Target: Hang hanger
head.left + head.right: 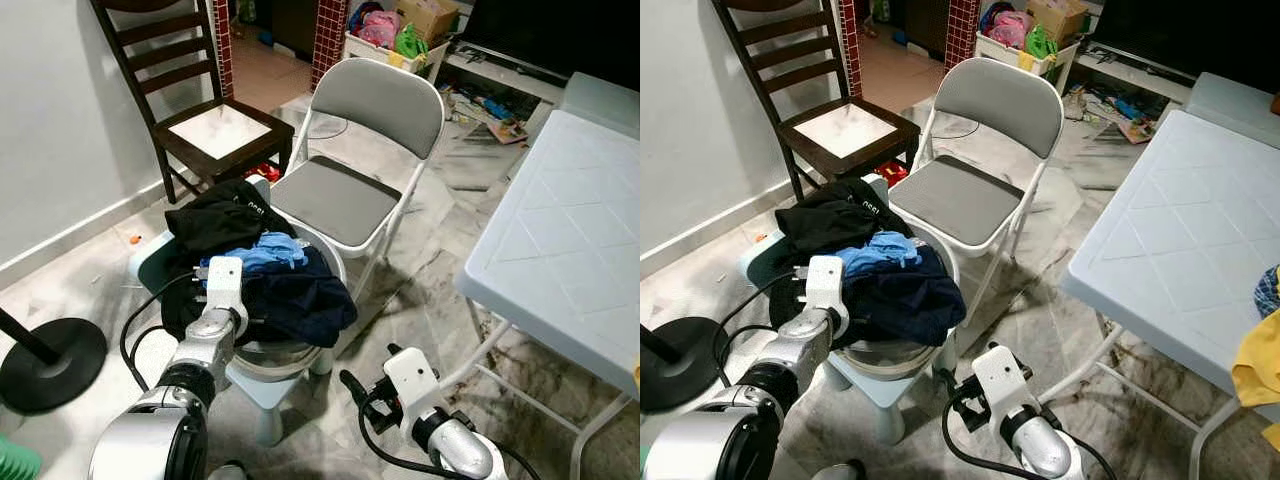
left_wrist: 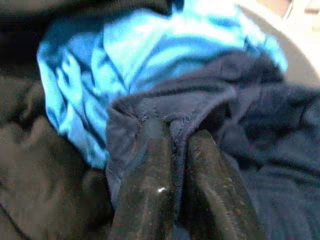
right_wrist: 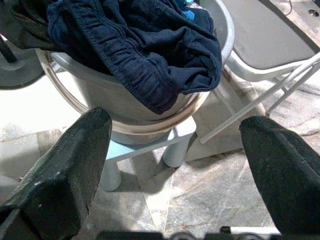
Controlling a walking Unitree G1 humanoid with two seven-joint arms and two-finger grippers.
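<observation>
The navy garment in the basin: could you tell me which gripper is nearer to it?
Left. The left gripper is shut on a fold of the navy garment; the right gripper hangs open beside the basin.

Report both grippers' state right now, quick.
Left gripper: jaws shut on the navy garment in the basin.
Right gripper: jaws open, holding nothing, higher than the stool's top, off to its side.

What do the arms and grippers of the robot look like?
Both arms are silver metal with black joint rings and loose black cables. Each wrist ends in a white block. The left gripper and the right gripper each have two long, matte black fingers.
</observation>
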